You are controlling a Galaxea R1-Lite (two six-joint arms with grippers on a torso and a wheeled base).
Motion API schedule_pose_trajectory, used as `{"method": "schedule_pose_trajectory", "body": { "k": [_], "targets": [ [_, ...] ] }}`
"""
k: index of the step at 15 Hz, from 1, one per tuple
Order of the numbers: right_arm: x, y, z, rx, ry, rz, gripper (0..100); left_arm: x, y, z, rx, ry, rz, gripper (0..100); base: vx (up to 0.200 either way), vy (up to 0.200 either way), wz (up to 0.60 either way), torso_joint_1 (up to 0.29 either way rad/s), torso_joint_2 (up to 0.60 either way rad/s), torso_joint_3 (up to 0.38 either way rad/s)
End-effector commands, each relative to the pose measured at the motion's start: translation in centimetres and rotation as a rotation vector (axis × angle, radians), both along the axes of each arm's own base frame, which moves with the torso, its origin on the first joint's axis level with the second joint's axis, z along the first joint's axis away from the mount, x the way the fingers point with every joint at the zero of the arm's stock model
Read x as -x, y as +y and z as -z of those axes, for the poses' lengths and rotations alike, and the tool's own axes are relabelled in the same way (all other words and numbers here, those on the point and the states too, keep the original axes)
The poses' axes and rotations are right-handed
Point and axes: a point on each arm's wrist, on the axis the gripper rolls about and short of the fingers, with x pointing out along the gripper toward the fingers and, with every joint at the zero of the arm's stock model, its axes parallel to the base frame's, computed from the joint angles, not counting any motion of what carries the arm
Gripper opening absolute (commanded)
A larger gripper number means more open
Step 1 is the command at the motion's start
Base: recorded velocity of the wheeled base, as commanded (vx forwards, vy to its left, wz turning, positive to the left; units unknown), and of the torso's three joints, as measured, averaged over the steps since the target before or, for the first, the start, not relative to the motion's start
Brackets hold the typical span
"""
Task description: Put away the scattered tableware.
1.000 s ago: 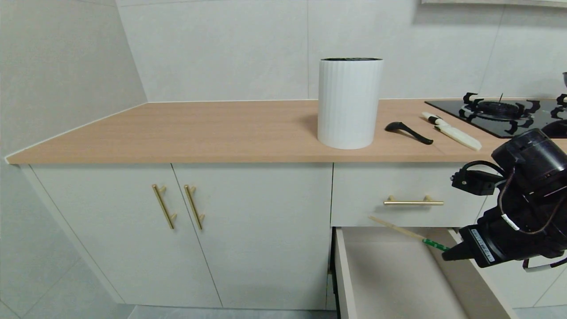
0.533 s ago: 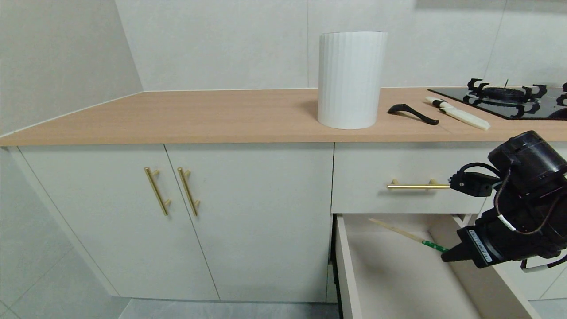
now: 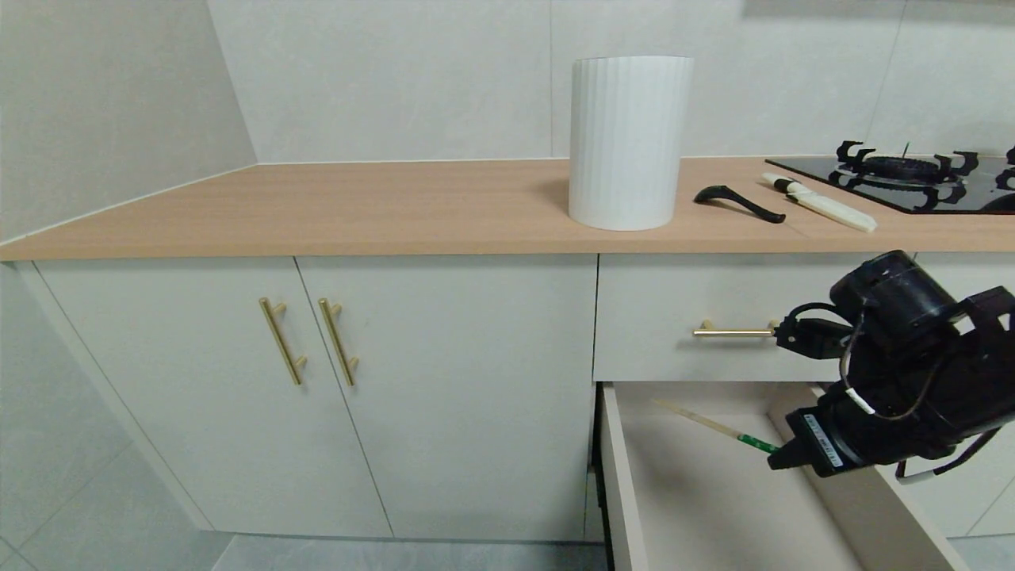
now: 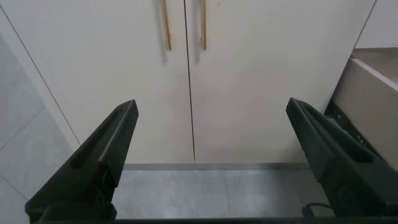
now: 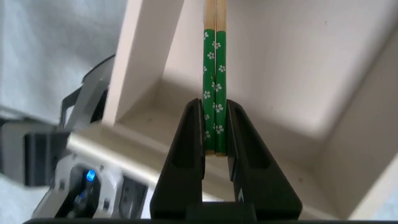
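At the left of the head view, a double cabinet door point(image 3: 317, 396) with two gold bar handles sits under the wooden worktop point(image 3: 357, 210). The left wrist view shows the left gripper point(image 4: 211, 112) facing those doors, its fingers spread wide apart with nothing between them.

Right of centre on the worktop stands a tall white ribbed canister point(image 3: 626, 143); its inside is hidden from this angle. Just right of it lies a black spoon point(image 3: 737, 203), then a white knife point(image 3: 821, 205), and at the far right edge the black gas hob point(image 3: 904, 178).

Below the canister, a shut drawer with a gold handle point(image 3: 733, 332) sits above an open drawer point(image 3: 614, 476) at the lower right of the frame. The right gripper point(image 3: 781, 461) hangs over this open drawer's right side, clamped on the green patterned end of a pair of chopsticks point(image 3: 714, 426). Their bare wooden tips slant away to the upper left of the gripper, over the drawer's inside. Whether the tips touch the drawer floor cannot be told. In the right wrist view the two chopsticks point(image 5: 215, 62) lie side by side between the closed fingers point(image 5: 186, 143).
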Motion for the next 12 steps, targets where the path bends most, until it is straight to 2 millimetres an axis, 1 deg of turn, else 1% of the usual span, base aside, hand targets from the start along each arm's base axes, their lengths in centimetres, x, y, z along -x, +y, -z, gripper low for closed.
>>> {"method": "schedule_pose_trajectory", "body": {
  "k": [1,2,3,4,6,8,9,11,12],
  "targets": [
    [-2.8,1.3,4.1,0.032,0.089,0.034,0,0.0,0.0,0.0,0.000,0.000,0.000,100,0.000,0.000,0.00,0.000,0.00,0.000],
    [-3.5,1.5,4.9,0.027,0.100,0.062,0,0.0,0.0,0.0,0.000,0.000,0.000,100,0.000,0.000,0.00,0.000,0.00,0.000],
    [-4.6,1.9,6.4,0.025,0.113,0.113,0,0.0,0.0,0.0,0.000,0.000,0.000,100,0.000,0.000,0.00,0.000,0.00,0.000],
    [-4.6,1.9,6.4,0.025,0.113,0.113,0,0.0,0.0,0.0,0.000,0.000,0.000,100,0.000,0.000,0.00,0.000,0.00,0.000],
    [-6.8,2.6,10.6,0.049,0.138,0.148,0,0.0,0.0,0.0,0.000,0.000,0.000,100,0.000,0.000,0.00,0.000,0.00,0.000],
    [-8.0,3.5,13.4,0.057,0.128,0.217,0,0.0,0.0,0.0,0.000,0.000,0.000,100,0.000,0.000,0.00,0.000,0.00,0.000],
    [-8.5,3.6,14.9,0.087,0.113,0.245,0,0.0,0.0,0.0,0.000,0.000,0.000,100,0.000,0.000,0.00,0.000,0.00,0.000],
    [-8.6,4.3,16.7,0.115,0.139,0.234,0,0.0,0.0,0.0,0.000,0.000,0.000,100,0.000,0.000,0.00,0.000,0.00,0.000],
    [-8.6,4.5,17.3,0.125,0.149,0.229,0,0.0,0.0,0.0,0.000,0.000,0.000,100,0.000,0.000,0.00,0.000,0.00,0.000]
  ]
}}
